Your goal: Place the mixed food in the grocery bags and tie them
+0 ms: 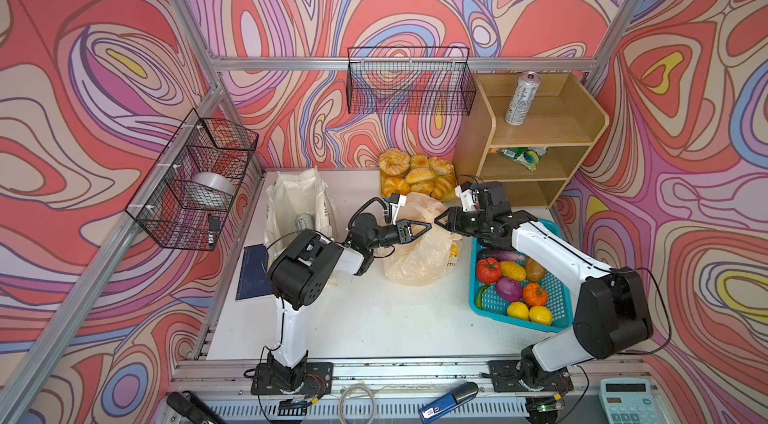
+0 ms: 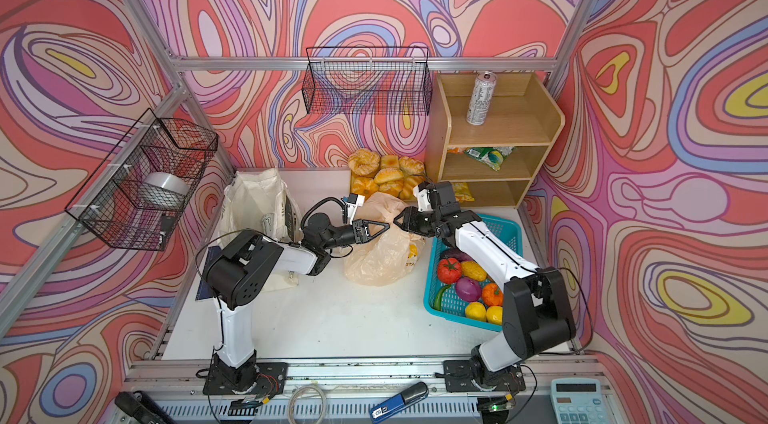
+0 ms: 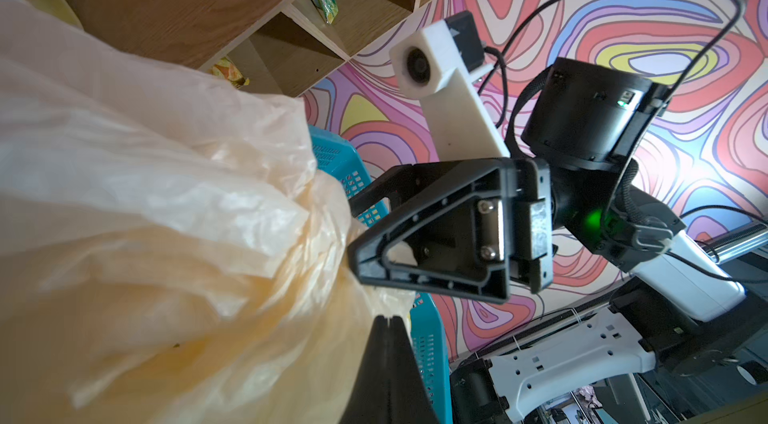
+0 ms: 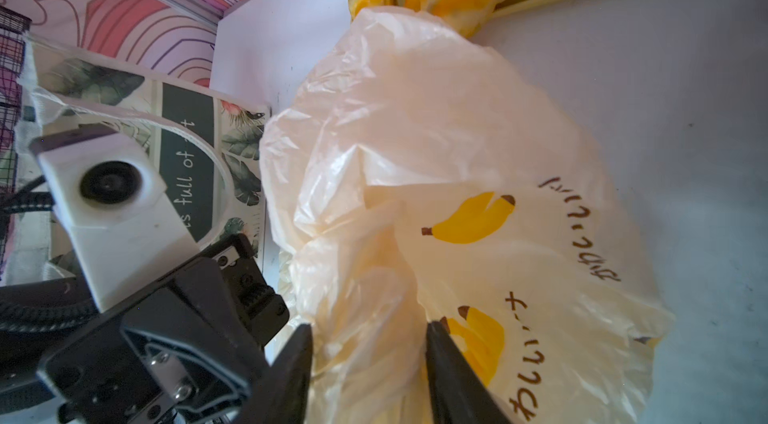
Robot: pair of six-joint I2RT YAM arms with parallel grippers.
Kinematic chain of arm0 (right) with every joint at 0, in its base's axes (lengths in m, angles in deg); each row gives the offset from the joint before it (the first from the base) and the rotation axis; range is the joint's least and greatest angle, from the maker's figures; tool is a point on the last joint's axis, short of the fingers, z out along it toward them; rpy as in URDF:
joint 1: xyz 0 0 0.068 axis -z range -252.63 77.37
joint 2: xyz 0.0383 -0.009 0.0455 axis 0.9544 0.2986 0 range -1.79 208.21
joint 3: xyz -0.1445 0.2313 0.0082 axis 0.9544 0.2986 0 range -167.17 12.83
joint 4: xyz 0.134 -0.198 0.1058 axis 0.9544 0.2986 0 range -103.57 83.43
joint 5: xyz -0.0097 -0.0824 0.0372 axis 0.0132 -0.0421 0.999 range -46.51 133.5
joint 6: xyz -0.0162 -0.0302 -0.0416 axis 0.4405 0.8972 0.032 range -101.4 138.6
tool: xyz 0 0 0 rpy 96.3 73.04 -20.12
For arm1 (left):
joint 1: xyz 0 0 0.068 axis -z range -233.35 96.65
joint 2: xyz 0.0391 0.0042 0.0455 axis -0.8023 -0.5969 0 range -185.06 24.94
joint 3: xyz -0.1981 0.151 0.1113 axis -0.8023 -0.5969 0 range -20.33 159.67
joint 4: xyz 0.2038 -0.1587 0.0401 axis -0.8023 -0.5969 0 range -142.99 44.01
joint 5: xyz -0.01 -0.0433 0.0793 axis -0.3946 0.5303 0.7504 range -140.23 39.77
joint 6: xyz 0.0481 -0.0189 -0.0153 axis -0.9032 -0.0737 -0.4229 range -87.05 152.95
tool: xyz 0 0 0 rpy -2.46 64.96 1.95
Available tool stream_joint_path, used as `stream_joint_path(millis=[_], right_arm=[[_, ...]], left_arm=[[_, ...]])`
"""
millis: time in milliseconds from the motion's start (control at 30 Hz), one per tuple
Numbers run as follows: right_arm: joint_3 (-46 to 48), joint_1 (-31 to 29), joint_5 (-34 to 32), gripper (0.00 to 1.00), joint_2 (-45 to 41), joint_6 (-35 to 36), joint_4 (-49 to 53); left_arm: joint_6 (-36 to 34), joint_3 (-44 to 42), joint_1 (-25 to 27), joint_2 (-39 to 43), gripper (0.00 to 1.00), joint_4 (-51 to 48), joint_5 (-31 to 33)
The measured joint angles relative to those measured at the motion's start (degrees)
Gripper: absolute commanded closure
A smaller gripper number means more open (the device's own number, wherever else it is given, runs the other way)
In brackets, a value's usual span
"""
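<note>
In both top views my left gripper point(image 1: 428, 226) and right gripper point(image 1: 437, 222) meet tip to tip over the plastic bag point(image 1: 415, 264) on the worktop point(image 1: 353, 318); the left wrist view shows my left pressed together, pinching its gathered plastic, and the right wrist view my right partly spread around it.

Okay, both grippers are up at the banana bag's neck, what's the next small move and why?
Probably close the right gripper on the bunched plastic. Its jaws stand apart around the neck of the banana bag, while the left gripper is shut on it; tying likely needs both sides held.
</note>
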State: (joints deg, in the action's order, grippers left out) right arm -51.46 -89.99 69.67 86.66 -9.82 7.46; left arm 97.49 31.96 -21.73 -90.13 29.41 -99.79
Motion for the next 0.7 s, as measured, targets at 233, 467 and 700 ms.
stream_joint_path(millis=[233, 467, 700], right_arm=[[-0.3, -0.2, 0.5, 1.0, 1.9, 0.3, -0.4], [1.0, -0.2, 3.4, 1.0, 1.2, 0.5, -3.5], [4.1, -0.2, 7.1, 1.0, -1.3, 0.3, -7.9]], left_arm=[[-0.9, -0.9, 0.0, 0.5, 1.0, 0.0, 0.9], [-2.6, -7.8, -3.4, 2.4, 1.0, -0.3, 5.1], [-3.2, -8.6, -2.9, 1.7, 1.0, -0.3, 6.1]])
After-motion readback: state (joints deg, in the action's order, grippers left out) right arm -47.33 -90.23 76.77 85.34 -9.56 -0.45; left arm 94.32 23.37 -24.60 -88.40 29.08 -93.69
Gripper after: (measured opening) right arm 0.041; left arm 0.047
